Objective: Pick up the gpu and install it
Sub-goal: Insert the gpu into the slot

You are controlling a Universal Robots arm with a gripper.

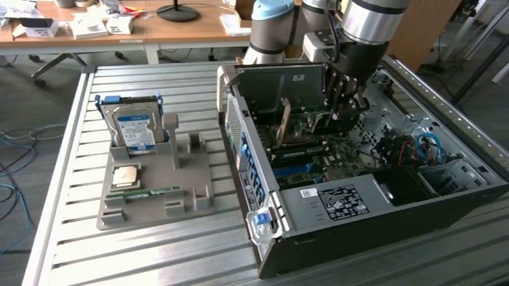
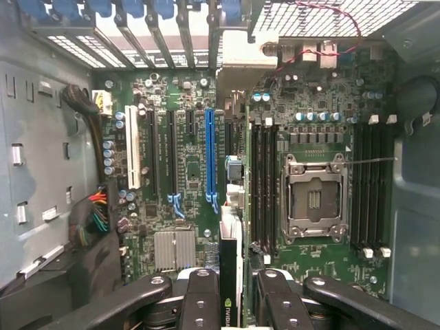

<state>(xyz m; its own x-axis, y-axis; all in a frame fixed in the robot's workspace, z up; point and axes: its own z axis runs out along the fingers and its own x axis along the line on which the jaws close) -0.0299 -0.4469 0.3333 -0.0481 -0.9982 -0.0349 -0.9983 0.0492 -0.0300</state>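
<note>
Gripper (image 2: 230,292) jaws part-closed, clamped on gpu (image 2: 229,258); card edge-on btwn the pads, upright over motherboard (image 2: 185,172) middle, inside PC case (image 1: 382,238).

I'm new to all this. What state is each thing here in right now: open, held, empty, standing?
gripper: shut on the gpu, over the motherboard.
gpu: held edge-on, not yet in a slot.
blue slot: empty.
processor socket: empty.
computer case: open, side panel off.
hard drive: standing upright in the grey holder.
</note>
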